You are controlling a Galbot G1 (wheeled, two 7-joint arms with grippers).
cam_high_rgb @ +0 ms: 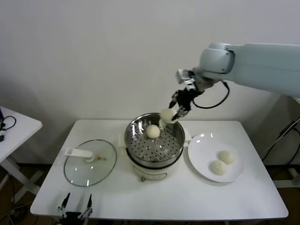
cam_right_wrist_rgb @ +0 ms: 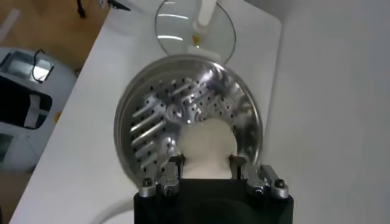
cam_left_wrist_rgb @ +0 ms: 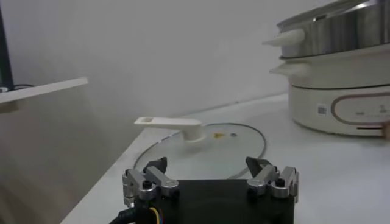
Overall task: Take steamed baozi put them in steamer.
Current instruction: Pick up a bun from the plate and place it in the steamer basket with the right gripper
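Note:
My right gripper [cam_high_rgb: 175, 114] is shut on a cream-white baozi [cam_high_rgb: 166, 115] and holds it just above the back right rim of the steamer [cam_high_rgb: 154, 163]. In the right wrist view this baozi [cam_right_wrist_rgb: 206, 145] sits between the fingers [cam_right_wrist_rgb: 175, 163], over the perforated tray [cam_right_wrist_rgb: 164, 115]. A second baozi [cam_high_rgb: 153, 131] lies on the tray inside the steamer. Two more baozi [cam_high_rgb: 227, 156] [cam_high_rgb: 219, 167] rest on the white plate [cam_high_rgb: 201, 157] to the right. My left gripper [cam_high_rgb: 75, 202] is parked open at the table's front left edge, empty [cam_left_wrist_rgb: 210, 167].
The glass lid [cam_high_rgb: 90, 163] with its white handle lies flat left of the steamer, just ahead of the left gripper [cam_left_wrist_rgb: 207, 143]. A small white side table [cam_high_rgb: 14, 129] stands off to the left. The wall is close behind the steamer.

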